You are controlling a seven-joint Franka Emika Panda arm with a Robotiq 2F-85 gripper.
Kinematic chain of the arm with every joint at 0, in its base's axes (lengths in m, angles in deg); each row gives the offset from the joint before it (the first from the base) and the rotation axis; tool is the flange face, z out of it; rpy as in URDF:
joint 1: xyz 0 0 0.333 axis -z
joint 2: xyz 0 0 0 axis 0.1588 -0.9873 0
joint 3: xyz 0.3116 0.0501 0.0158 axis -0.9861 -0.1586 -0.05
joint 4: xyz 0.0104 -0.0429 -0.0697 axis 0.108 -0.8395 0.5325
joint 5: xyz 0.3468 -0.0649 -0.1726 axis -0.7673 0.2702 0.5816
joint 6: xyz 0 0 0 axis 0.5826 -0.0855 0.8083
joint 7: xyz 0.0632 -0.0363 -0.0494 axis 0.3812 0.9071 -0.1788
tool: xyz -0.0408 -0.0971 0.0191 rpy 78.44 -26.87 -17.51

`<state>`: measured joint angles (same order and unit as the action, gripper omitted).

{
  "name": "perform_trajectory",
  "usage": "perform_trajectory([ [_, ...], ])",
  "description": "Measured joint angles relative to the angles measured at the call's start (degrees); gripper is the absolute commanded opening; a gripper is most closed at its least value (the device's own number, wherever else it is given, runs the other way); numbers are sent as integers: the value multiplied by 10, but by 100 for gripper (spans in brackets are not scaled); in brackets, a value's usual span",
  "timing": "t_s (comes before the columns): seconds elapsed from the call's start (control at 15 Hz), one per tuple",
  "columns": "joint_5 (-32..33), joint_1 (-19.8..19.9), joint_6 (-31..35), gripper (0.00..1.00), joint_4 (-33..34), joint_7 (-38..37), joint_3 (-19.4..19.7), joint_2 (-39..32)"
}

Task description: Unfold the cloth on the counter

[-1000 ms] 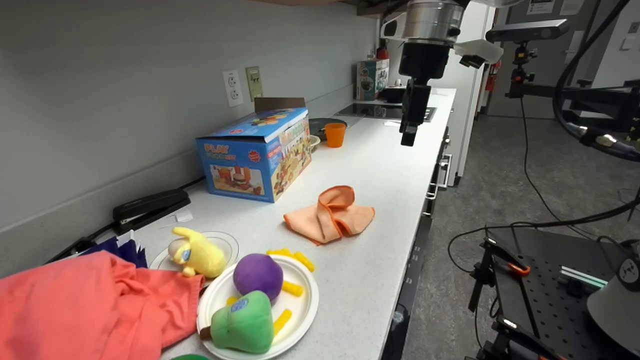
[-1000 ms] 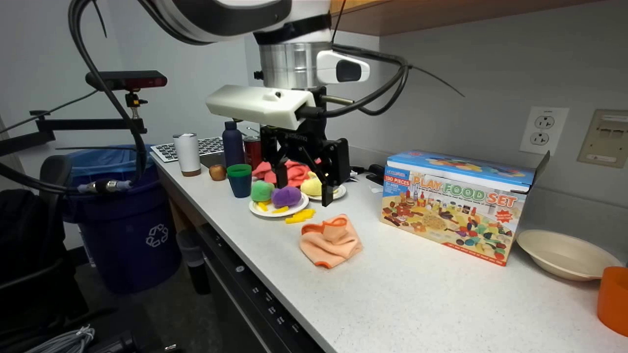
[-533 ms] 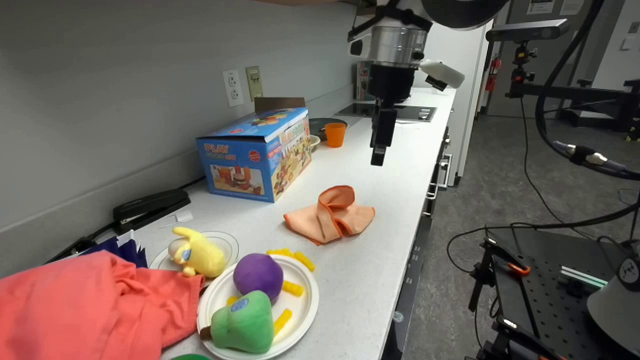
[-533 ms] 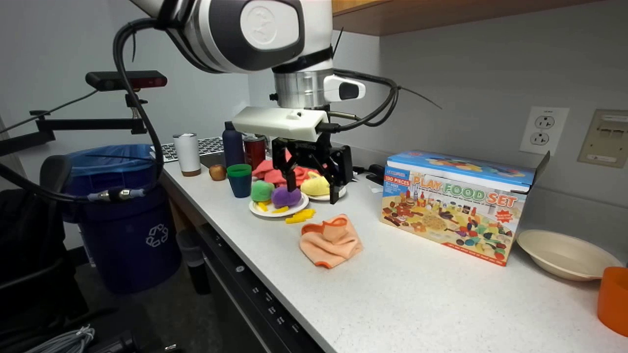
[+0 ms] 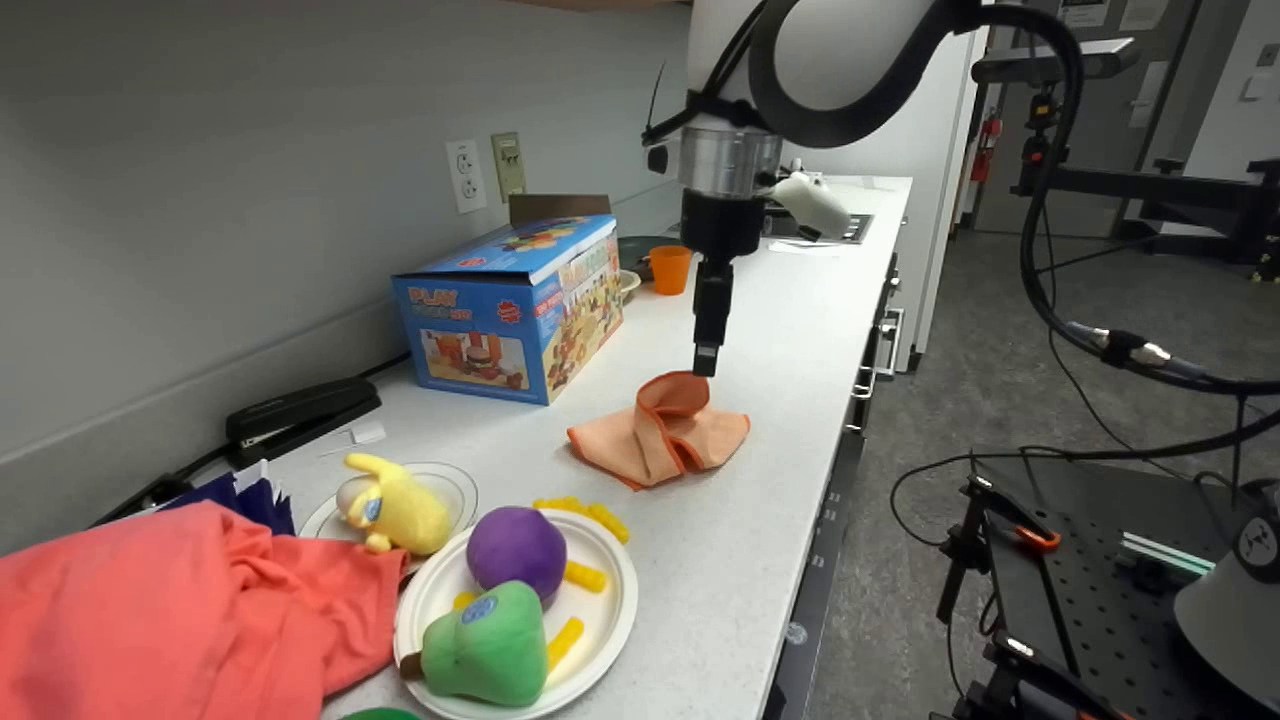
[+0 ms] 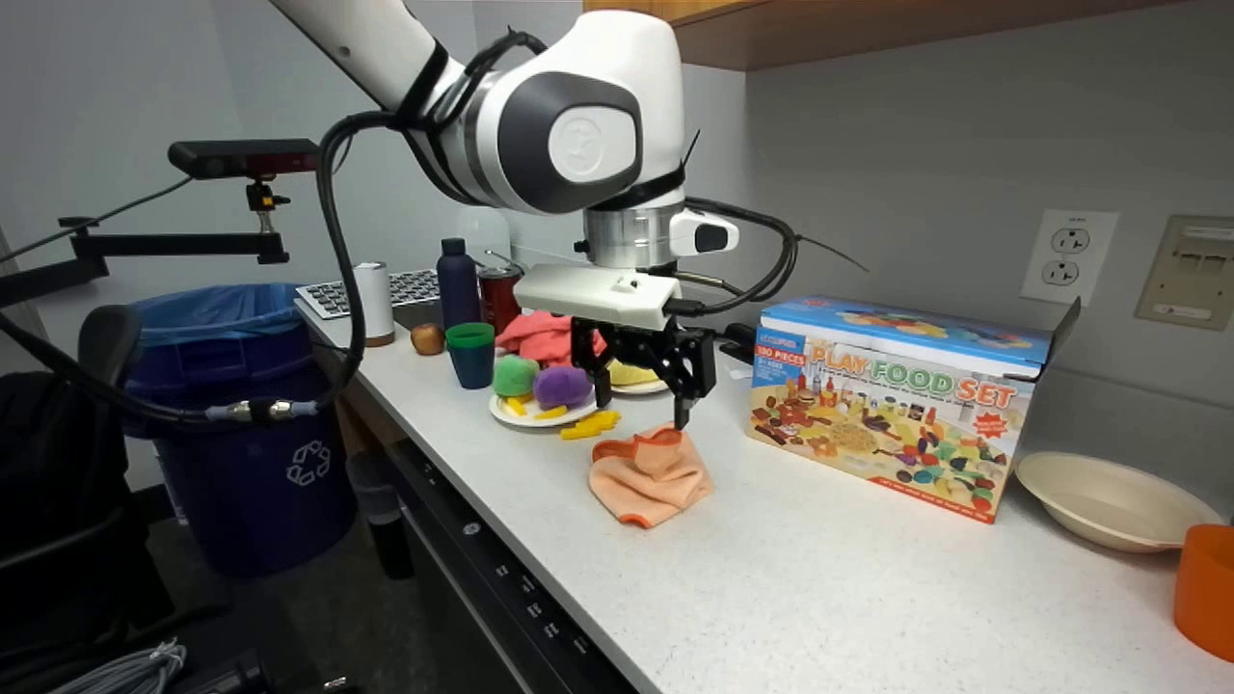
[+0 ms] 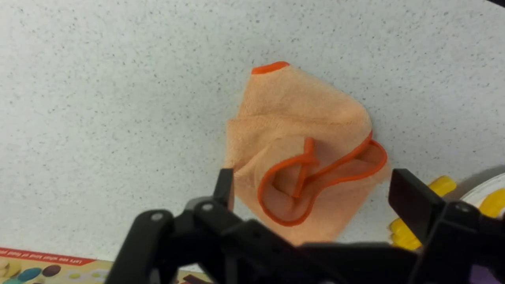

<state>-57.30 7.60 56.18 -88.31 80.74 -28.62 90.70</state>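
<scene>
“Wrist view: the gripper (image 7: 311,177) comes in from the near side, its two black fingers (image 7: 412,201) spread wide apart. Would you call it released?”

“Yes, released. They straddle the folded salmon-orange cloth (image 7: 300,126) in that view, and the cloth lies on the speckled light-grey counter (image 7: 118,110), one orange-hemmed edge curled up into a loop.”

“And the arm (image 6: 578,135)?”

“In an exterior view it reaches in from the left, bends over and hangs the gripper fingers-down above the cloth, near the raised fold. I can't tell exactly how high.”

“What is around it?”

“Near it are loose yellow sticks (image 5: 605,521), between the cloth and a white plate (image 5: 605,615) that carries a green pear-shaped plush (image 5: 490,650) and a purple plush toy (image 5: 517,550). The finger at right in the wrist view covers part of those sticks. A Play Food Set box (image 6: 887,414) stands to the right of the cloth in an exterior view, with a beige bowl (image 6: 1118,501) and an orange cup (image 6: 1205,588) farther right.”

“And farther off?”

“Bunched coral-red fabric (image 5: 200,610) fills the near left in an exterior view, beside a yellow plush toy (image 5: 410,515).”

“Set against a second ago?”

“The gripper (image 5: 706,360) has come lower and farther left in an exterior view, now near the cloth where it hung well apart from it. The spread of the fingers matches, and the cloth lies just as it did.”
</scene>
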Motion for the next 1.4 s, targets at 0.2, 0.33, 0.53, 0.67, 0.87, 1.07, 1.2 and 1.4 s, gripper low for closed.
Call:
perform_trajectory([
  [0.2, -1, 2, 0, 90, 17, -4, 0, -42],
  [0.33, -5, 4, 0, 65, 29, -6, 0, -64],
  [0.53, -15, 9, 0, 42, 46, -8, 0, -87],
  [0.67, -20, 15, 0, 27, 55, -8, 0, -94],
  [0.87, -20, 25, 0, 5, 64, -9, 0, -97],
  [1.07, -20, 32, 3, 0, 70, -9, 0, -94],
  [1.2, -20, 37, 5, 0, 73, -9, 0, -88],
  [1.4, -20, 43, 10, 0, 73, -9, 2, -74],
])
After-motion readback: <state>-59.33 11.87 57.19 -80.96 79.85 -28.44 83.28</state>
